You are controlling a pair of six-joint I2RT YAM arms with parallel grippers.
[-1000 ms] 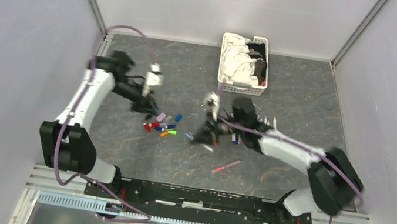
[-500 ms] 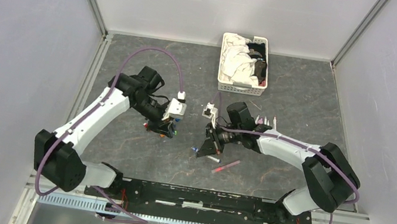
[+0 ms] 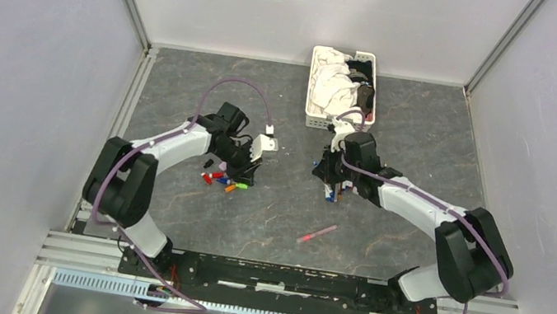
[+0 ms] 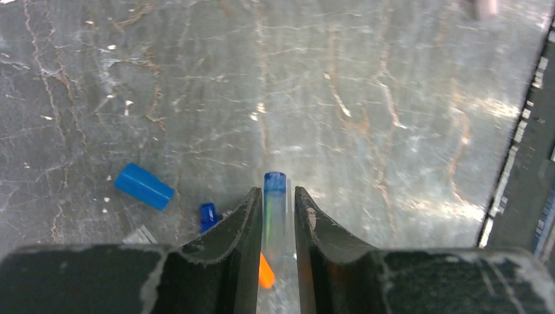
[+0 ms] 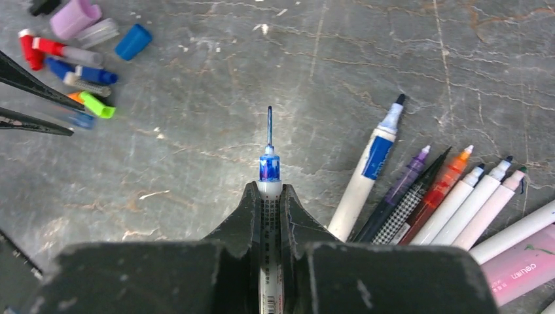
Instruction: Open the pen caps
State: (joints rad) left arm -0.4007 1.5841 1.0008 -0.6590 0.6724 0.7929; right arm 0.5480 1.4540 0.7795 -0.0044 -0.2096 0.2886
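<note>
A white slatted plastic basket stands on the grey stone-patterned bench. It is a little beyond the right fingers and well apart from the left fingers. It holds crumpled white cloths and, on the side farther from the left fingers, a dark cloth.

The left arm bends in from the left. The left hand points down, jaws slightly apart around a cap; whether they grip it is unclear. The right arm reaches far and inward, and the right hand points down, clamped on a pen.
</note>
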